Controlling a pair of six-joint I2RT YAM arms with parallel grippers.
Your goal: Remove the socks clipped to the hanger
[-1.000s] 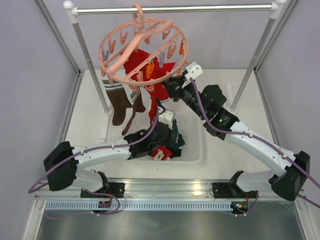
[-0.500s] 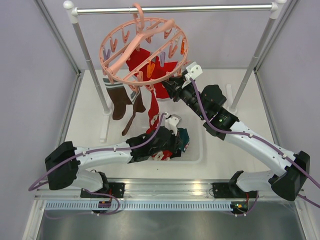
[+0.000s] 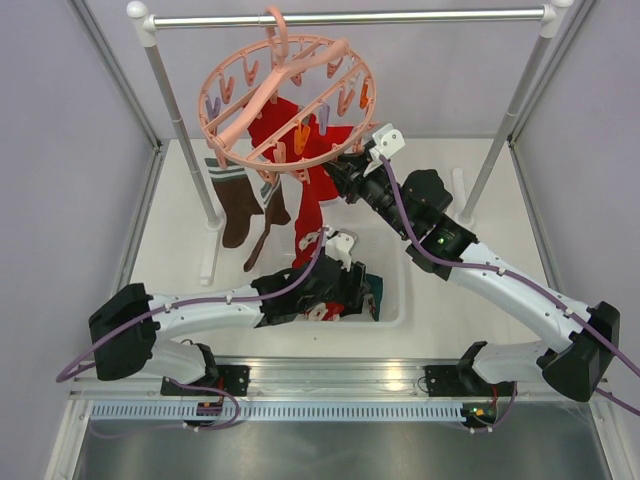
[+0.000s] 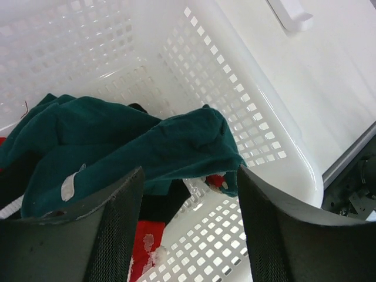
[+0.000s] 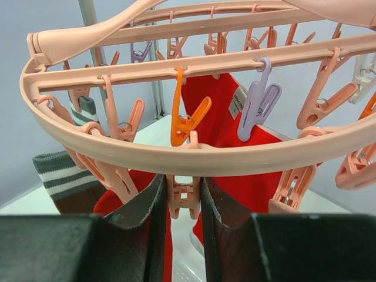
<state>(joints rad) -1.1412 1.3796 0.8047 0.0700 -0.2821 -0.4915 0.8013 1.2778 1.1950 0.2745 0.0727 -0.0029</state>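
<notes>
**Top view:** The hanger is being carried on the rail. Red socks and brown socks are being held in its clips, their long axes hanging straight down over the table. The right gripper is being held up at the ring's near rim, by far the nearer arm. The left gripper is being held low over the basket.

**Left wrist view:** The left jaws are being held wide apart, gripping nothing, above a teal sock lying loose on the perforated basket floor.

**Right wrist view:** A pink clip is being squeezed between the right jaws, with the red socks hanging just below and behind it. Whether this clip is gripping one is being hidden by the fingers. Opening it is judged the step in hand, and room is being limited by neighbouring clips on both sides.
</notes>
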